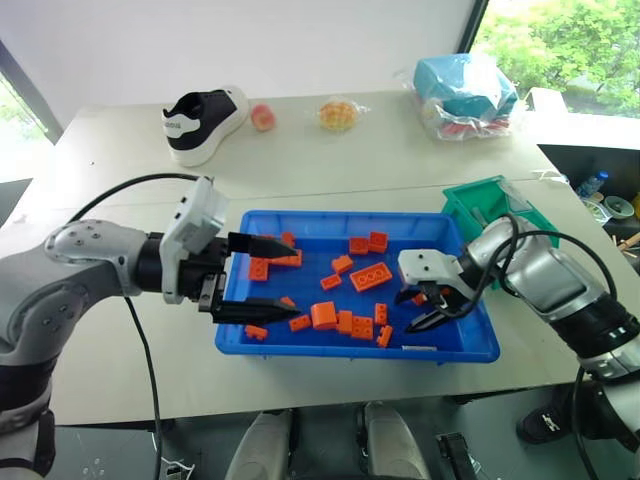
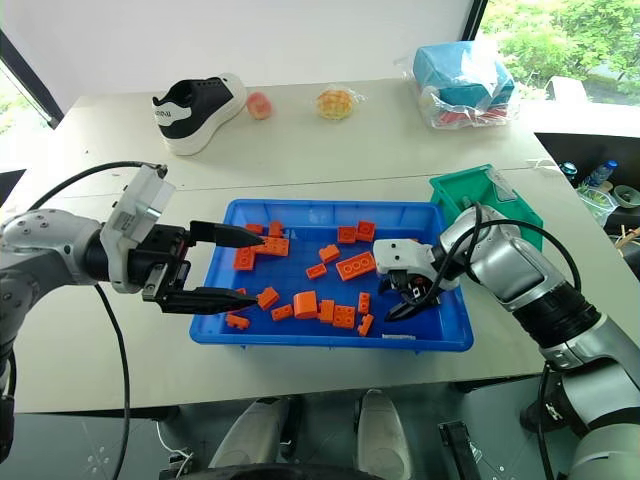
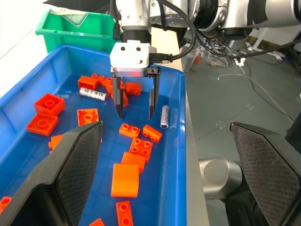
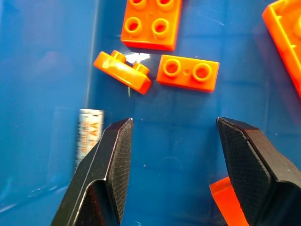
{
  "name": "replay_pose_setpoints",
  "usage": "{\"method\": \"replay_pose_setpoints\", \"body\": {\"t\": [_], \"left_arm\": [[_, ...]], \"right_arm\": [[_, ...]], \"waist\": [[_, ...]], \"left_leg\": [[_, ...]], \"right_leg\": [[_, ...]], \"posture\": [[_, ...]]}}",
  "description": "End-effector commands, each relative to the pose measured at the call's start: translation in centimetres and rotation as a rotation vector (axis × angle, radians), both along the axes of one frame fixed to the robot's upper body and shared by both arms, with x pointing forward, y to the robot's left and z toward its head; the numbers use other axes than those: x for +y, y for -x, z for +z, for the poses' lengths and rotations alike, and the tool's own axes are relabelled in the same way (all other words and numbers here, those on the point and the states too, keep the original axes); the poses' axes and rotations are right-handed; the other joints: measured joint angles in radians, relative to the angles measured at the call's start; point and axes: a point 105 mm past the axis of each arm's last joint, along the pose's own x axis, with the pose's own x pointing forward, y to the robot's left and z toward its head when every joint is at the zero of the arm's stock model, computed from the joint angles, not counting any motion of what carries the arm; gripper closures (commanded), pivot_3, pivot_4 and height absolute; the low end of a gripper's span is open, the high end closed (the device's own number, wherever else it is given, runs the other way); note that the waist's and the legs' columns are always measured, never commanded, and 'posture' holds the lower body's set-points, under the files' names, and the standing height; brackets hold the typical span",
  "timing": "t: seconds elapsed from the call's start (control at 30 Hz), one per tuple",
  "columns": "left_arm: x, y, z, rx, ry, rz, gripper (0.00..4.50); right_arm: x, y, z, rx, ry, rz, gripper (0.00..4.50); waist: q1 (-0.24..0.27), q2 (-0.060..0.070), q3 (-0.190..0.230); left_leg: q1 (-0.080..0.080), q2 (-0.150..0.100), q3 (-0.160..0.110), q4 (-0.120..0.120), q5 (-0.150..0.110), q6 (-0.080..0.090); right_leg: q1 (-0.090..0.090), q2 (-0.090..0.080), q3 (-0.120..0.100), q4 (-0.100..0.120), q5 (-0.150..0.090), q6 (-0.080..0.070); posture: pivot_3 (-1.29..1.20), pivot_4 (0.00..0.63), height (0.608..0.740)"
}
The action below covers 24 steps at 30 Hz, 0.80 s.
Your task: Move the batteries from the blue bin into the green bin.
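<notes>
The blue bin lies at the table's front with orange bricks scattered in it. One battery rests on the floor by the front wall, and a second battery lies among bricks. My right gripper hangs open, low over the right part of the bin, fingers pointing down. The battery lies just outside one of its fingers, with bare blue floor between them. Over the left end of the bin, my left gripper is level, open and empty. The green bin stands behind the blue bin's right corner.
At the table's far side sit a black-and-white shoe, a peach, a yellow fruit in a net and a turquoise bagged bundle. The table's right edge runs close past the green bin.
</notes>
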Motion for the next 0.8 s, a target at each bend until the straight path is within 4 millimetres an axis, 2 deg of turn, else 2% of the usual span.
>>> {"method": "replay_pose_setpoints", "body": {"t": [0.03,0.13,0.23,0.43,0.67,0.8], "left_arm": [[-0.2,0.2,0.6,-0.034,0.006,-0.032,0.0],[-0.1,0.3,0.5,-0.034,0.001,-0.046,0.0],[-0.2,0.1,0.5,-0.038,-0.001,-0.05,0.0],[-0.1,0.2,0.6,-0.042,-0.005,-0.054,0.0],[0.0,0.4,0.7,-0.041,-0.01,-0.049,0.0],[-0.1,0.4,0.6,-0.042,-0.009,-0.047,0.0]], "right_arm": [[-0.3,0.5,1.3,0.002,-0.009,0.01,1.62],[-0.6,1.6,1.6,0.047,0.0,0.042,1.62],[-0.9,2.9,0.7,0.101,0.025,0.094,1.62],[-0.7,3.4,-0.4,0.116,0.043,0.151,1.62],[-0.1,1.9,-1.5,0.035,0.039,0.129,1.62],[-0.1,1.1,-1.3,-0.014,0.03,0.098,1.62]], "waist": [[0.0,0.0,0.0],[0.001,0.0,0.0],[0.001,0.0,0.0],[-0.001,0.0,0.0],[-0.001,-0.001,0.0],[-0.001,-0.001,-0.001]], "left_leg": [[0.0,0.0,0.0,0.0,0.0,0.0],[0.0,0.0,0.0,0.0,0.0,0.0],[0.0,0.0,0.0,0.0,0.0,0.0],[0.0,0.0,0.0,0.0,0.0,0.0],[0.0,0.0,0.0,0.0,0.0,0.0],[0.002,0.001,0.0,0.0,0.0,0.0]], "right_leg": [[0.0,0.0,0.0,0.0,0.0,0.0],[0.0,0.0,0.0,0.0,0.0,0.0],[0.0,0.0,0.0,0.0,0.0,0.0],[0.0,0.0,0.0,0.0,0.0,0.0],[0.001,0.0,0.0,0.0,0.0,0.0],[0.003,0.0,0.0,0.0,-0.002,-0.003]], "posture": [[0.0,0.15,0.73],[0.0,0.15,0.73],[0.0,0.15,0.73],[0.0,0.15,0.73],[0.0,0.15,0.73],[0.0,0.15,0.73]]}}
